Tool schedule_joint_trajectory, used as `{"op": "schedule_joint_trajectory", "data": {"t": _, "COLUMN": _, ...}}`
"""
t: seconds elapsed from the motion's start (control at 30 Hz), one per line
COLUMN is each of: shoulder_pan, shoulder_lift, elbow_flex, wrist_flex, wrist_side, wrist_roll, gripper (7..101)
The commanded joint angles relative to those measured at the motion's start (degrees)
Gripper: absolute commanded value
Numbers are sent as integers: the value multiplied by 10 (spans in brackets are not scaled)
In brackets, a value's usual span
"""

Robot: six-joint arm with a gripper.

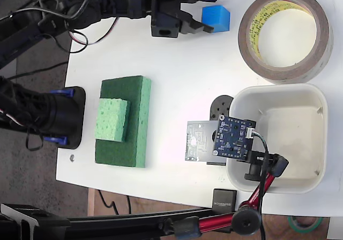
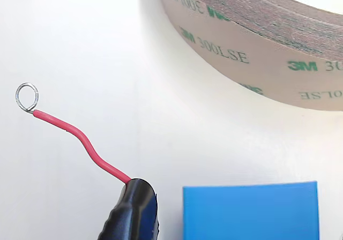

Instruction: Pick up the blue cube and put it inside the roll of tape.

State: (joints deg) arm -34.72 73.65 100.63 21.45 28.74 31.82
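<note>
Near table's top edge, blue cube [image 1: 216,17] beside gripper [image 1: 206,20], roll of tape [image 1: 284,35] apart.

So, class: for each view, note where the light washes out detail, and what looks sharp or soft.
Fixed view: the white table is overexposed around the roll of tape, and the tape's hole reads as blank white; the blue cube casts little shadow. Wrist view: the tape's print and the red wire with its ring are sharp; the black fingertip is slightly soft.
</note>
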Motion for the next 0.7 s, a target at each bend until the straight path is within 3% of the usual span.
{"op": "schedule_joint_trajectory", "data": {"t": 0.03, "shoulder_pan": 2, "shoulder_lift": -4, "elbow_flex": -4, "wrist_flex": -7, "wrist_side": -5, "wrist_roll": 0, "gripper": 997}}
{"op": "schedule_joint_trajectory", "data": {"t": 0.5, "shoulder_pan": 4, "shoulder_lift": -18, "elbow_flex": -4, "wrist_flex": -11, "wrist_side": -9, "wrist_roll": 8, "gripper": 957}}
{"op": "schedule_joint_trajectory", "data": {"t": 0.57, "shoulder_pan": 4, "shoulder_lift": -19, "elbow_flex": -4, "wrist_flex": -10, "wrist_side": -8, "wrist_roll": 10, "gripper": 919}}
{"op": "schedule_joint_trajectory", "data": {"t": 0.7, "shoulder_pan": 3, "shoulder_lift": -19, "elbow_flex": -4, "wrist_flex": -4, "wrist_side": 2, "wrist_roll": 12, "gripper": 753}}
